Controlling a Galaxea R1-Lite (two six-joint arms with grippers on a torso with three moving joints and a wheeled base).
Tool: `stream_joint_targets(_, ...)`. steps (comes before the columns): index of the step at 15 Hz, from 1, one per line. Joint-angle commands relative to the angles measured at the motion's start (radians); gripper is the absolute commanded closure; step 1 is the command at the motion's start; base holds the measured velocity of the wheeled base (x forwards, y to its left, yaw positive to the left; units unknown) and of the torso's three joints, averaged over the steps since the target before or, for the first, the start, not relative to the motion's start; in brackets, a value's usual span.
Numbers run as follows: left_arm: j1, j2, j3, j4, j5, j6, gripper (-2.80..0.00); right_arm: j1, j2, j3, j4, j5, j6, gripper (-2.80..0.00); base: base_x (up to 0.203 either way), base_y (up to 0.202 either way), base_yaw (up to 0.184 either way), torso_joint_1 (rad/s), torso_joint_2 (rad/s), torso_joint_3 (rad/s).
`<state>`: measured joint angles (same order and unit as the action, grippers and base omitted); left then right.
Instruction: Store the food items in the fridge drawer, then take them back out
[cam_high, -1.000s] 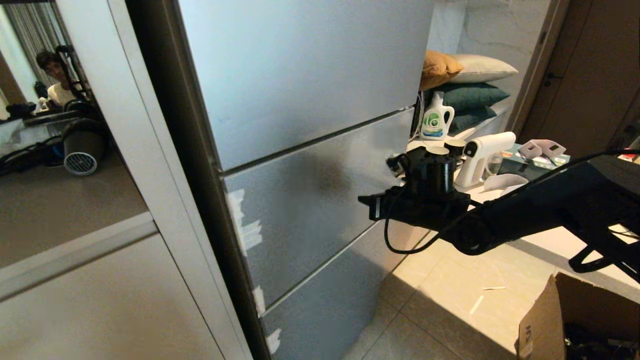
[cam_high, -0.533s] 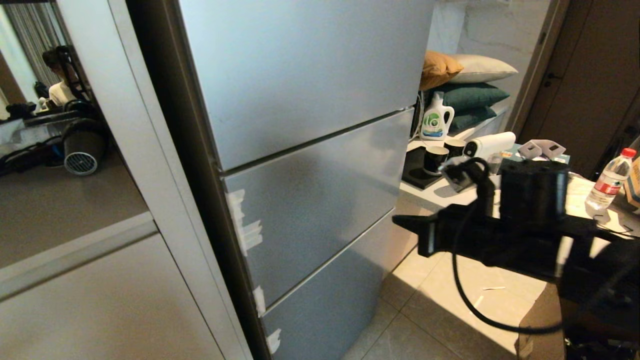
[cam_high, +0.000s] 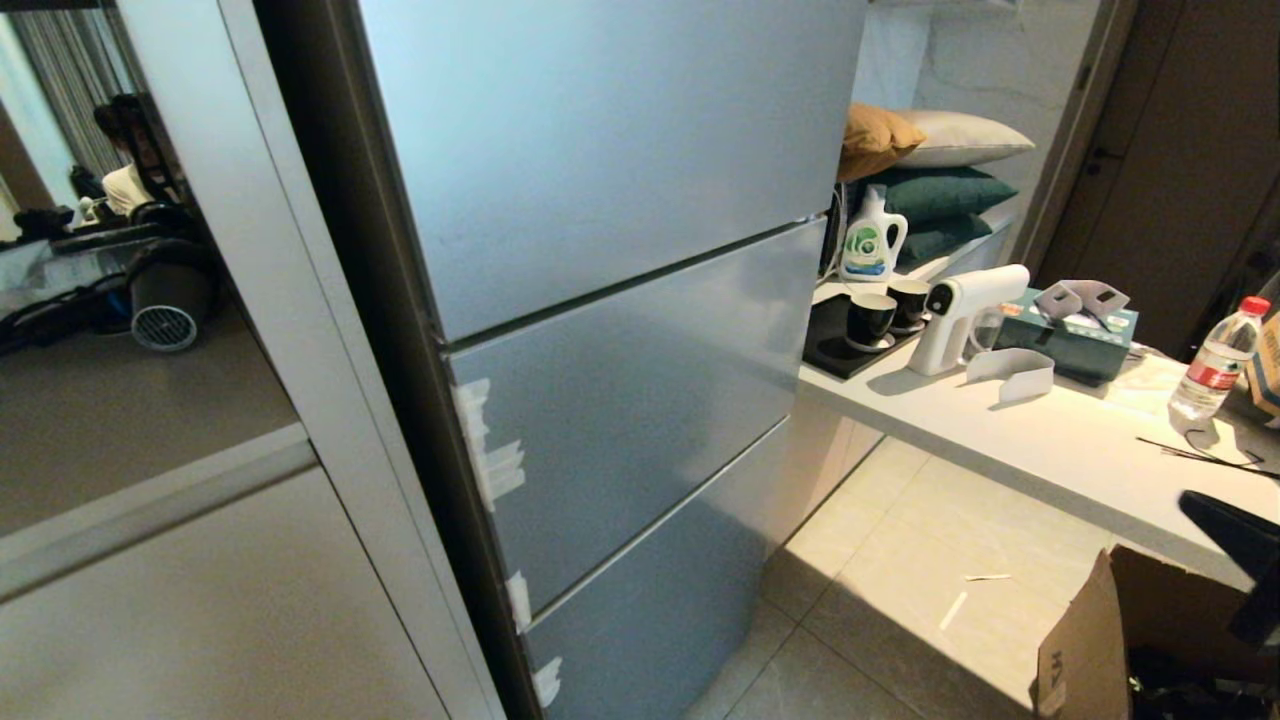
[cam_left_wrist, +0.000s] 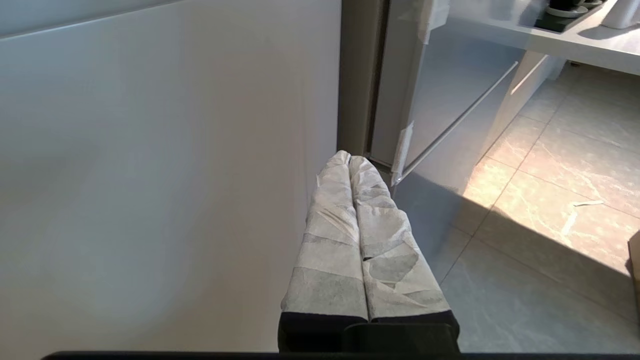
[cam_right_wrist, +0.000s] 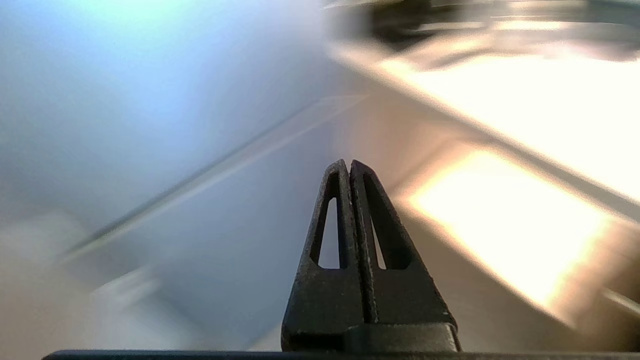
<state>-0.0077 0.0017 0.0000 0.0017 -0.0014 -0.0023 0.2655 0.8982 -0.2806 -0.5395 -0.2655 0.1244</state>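
while the blue-grey fridge (cam_high: 620, 250) stands fully shut, both grippers are pinched closed and empty.
the middle drawer front (cam_high: 640, 400) sits flush; no food shows. the right gripper (cam_right_wrist: 349, 165) points at the fridge front, the left gripper (cam_left_wrist: 349, 159) hangs by the cabinet (cam_left_wrist: 150, 175).

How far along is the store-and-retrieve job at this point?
Nothing shows as done or undone: the fridge drawer is shut flush, and no food is in view. Nothing is in hand: right gripper and left gripper have empty, closed jaws. What remains cannot be judged.
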Motion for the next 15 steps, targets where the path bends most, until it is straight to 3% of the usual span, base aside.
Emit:
stream_joint_targets(1, 0.000, 0.000, 0.000, 0.000, 0.000, -0.001, 0.00, -0.129, -0.247, 0.081, 0.017, -0.022, -0.043, 0.00, 0.000, 0.000, 0.000, 0.000, 0.00, 0.000)
stream_joint_targets(4, 0.000, 0.000, 0.000, 0.000, 0.000, 0.000, 0.00, -0.166, -0.523, 0.242, 0.096, 0.077, -0.155, 0.00, 0.000, 0.000, 0.000, 0.000, 0.00, 0.000)
stream_joint_targets(8, 0.000, 0.000, 0.000, 0.000, 0.000, -0.001, 0.00, -0.242, -0.784, 0.301, 0.409, 0.255, -0.220, 0.00, 0.000, 0.000, 0.000, 0.000, 0.00, 0.000)
stream_joint_targets(10, 0.000, 0.000, 0.000, 0.000, 0.000, -0.001, 0.00, -0.254, -0.894, 0.306, 0.444, 0.281, -0.228, 0.00, 0.000, 0.000, 0.000, 0.000, 0.00, 0.000)
stream_joint_targets(15, 0.000, 0.000, 0.000, 0.000, 0.000, 0.000, 0.00, -0.264, -0.900, 0.310, 0.461, 0.275, -0.203, 0.00, 0.000, 0.000, 0.000, 0.000, 0.00, 0.000)
